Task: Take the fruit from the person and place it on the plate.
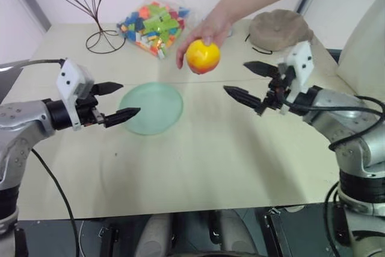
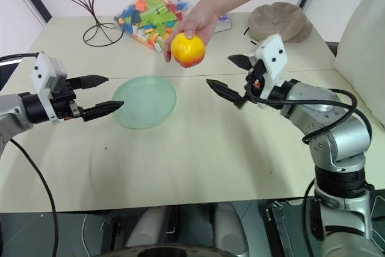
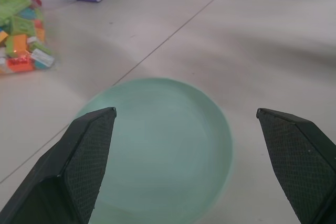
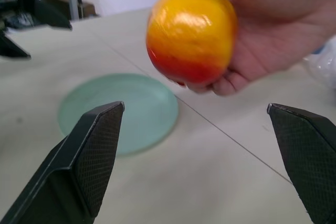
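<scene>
A person's hand (image 1: 207, 31) reaches in from the far right and holds the fruit (image 1: 203, 56), yellow with a red-orange blush, above the table just beyond the plate. The pale mint-green plate (image 1: 151, 108) lies flat on the table at centre left with nothing on it. My right gripper (image 1: 243, 80) is open, a short way to the right of the fruit and pointing at it; the fruit (image 4: 190, 35) is ahead of its fingers. My left gripper (image 1: 119, 100) is open at the plate's left edge, fingers aimed over the plate (image 3: 157, 145).
A bag of multicoloured toy bricks (image 1: 153, 21) lies at the back centre. A dark wire stand (image 1: 90, 4) rises at the back left. A beige cloth hat (image 1: 280, 28) rests at the back right. The near half of the table (image 1: 210, 161) is bare.
</scene>
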`<state>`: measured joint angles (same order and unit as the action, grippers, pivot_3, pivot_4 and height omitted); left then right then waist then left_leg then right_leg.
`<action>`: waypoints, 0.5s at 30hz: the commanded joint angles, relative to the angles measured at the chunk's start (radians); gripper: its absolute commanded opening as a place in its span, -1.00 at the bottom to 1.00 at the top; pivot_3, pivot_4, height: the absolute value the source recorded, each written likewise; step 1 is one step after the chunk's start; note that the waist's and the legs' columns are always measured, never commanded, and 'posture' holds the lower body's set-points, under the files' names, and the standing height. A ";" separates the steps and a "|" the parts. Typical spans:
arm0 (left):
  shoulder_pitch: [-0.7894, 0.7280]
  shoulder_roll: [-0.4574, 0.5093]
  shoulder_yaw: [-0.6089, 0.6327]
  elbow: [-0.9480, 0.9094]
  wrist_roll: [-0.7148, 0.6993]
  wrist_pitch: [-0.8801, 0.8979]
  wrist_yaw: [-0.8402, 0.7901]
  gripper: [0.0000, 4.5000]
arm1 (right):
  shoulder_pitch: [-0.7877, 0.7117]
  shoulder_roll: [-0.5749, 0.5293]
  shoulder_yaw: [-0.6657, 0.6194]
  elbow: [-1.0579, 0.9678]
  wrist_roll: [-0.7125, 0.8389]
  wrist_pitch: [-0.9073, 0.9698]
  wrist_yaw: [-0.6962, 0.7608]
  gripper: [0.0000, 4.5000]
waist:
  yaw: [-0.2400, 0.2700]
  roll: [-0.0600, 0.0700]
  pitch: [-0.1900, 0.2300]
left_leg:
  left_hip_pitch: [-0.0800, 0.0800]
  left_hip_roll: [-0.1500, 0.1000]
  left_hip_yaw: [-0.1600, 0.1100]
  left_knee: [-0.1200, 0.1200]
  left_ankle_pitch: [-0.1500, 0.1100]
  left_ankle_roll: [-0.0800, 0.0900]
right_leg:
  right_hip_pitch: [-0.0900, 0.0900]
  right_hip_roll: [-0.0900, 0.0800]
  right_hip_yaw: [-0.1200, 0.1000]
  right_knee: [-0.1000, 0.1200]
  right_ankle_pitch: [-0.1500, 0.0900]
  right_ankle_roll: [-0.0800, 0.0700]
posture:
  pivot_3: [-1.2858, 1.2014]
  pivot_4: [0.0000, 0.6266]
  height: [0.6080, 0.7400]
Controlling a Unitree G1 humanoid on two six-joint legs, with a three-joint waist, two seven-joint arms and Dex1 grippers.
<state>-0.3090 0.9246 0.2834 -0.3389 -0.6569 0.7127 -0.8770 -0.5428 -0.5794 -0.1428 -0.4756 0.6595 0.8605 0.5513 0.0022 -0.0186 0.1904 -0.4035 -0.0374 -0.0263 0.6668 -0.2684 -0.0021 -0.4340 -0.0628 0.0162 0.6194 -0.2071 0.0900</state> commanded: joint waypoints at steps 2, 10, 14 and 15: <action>-0.028 0.001 -0.002 -0.027 -0.003 -0.013 0.004 1.00 | -0.057 0.067 -0.037 -0.056 0.081 0.062 -0.113 1.00 | 0.002 0.000 0.000 | 0.000 0.000 0.000 0.000 0.000 0.000 | 0.000 0.000 0.000 0.000 0.000 0.000 | 0.03 -0.52 1.00; -0.039 0.000 -0.012 -0.021 -0.007 -0.014 0.001 1.00 | -0.096 0.112 -0.023 -0.044 0.107 0.064 -0.185 1.00 | -0.002 0.000 0.000 | 0.000 0.000 0.000 0.000 0.000 0.000 | 0.000 0.000 0.000 0.000 0.000 0.000 | 0.03 -0.52 1.00; -0.039 0.001 -0.011 -0.024 -0.009 -0.010 0.002 1.00 | -0.117 0.134 -0.013 -0.032 0.106 0.058 -0.203 1.00 | -0.013 0.000 0.000 | 0.000 0.000 0.000 0.000 0.000 0.000 | 0.000 0.000 0.000 0.000 0.000 0.000 | 0.03 -0.52 1.00; -0.038 0.002 -0.010 -0.024 -0.009 -0.009 0.003 1.00 | -0.120 0.138 -0.013 -0.030 0.107 0.058 -0.204 1.00 | -0.014 0.000 0.000 | 0.000 0.000 0.000 0.000 0.000 0.000 | 0.000 0.000 -0.001 0.000 0.000 0.000 | 0.03 -0.52 1.00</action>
<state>-0.3284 0.9223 0.2571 -0.3388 -0.6587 0.7128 -0.8739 -0.6394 -0.4488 -0.1442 -0.4927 0.7531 0.9376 0.3537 -0.0121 -0.0185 0.1905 -0.4035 -0.0374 -0.0262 0.6665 -0.2684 -0.0020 -0.4343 -0.0623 0.0155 0.6195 -0.2070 0.0900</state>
